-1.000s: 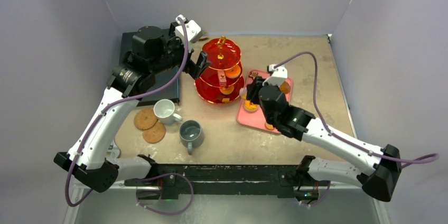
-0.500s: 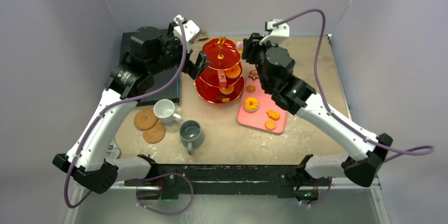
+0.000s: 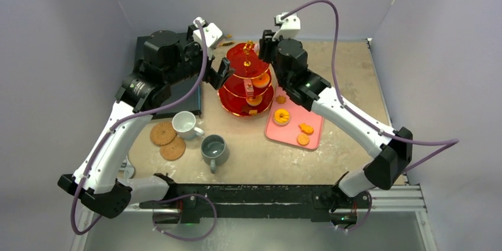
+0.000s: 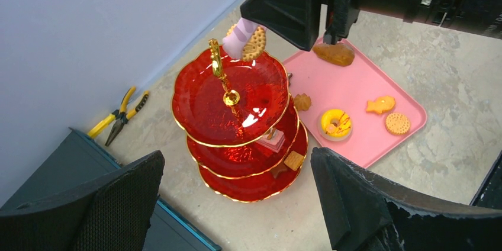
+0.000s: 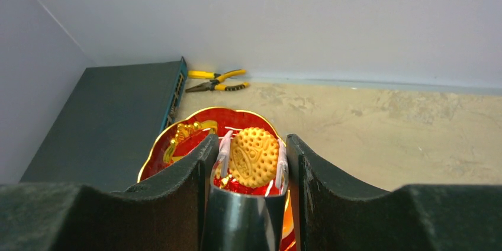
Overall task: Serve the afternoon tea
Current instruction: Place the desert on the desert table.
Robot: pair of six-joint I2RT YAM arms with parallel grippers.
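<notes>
The red three-tier stand (image 3: 240, 61) with its gold handle (image 4: 218, 61) stands mid-table. My right gripper (image 5: 251, 141) is shut on metal tongs (image 5: 243, 221), whose lilac tips pinch a round yellow biscuit (image 5: 253, 157) over the far edge of the top tier (image 4: 237, 97). My left gripper (image 3: 220, 73) hangs open to the left of the stand with nothing between its fingers. Small biscuits lie on the lower tiers (image 4: 293, 160). The white mug (image 3: 185, 124) and grey mug (image 3: 214, 149) stand on the table beside two cork coasters (image 3: 163, 134).
A pink tray (image 3: 290, 132) right of the stand carries a donut (image 4: 335, 124), a fish biscuit (image 4: 380, 105), a round biscuit (image 4: 397, 123) and a brown pastry (image 4: 334, 54). A dark slab (image 3: 142, 50) lies back left. Yellow-handled pliers (image 5: 216, 80) rest by the back wall.
My right arm rose from the pink tray and swung back-left to the stand's top tier, carrying the tongs and biscuit. The left arm stayed put.
</notes>
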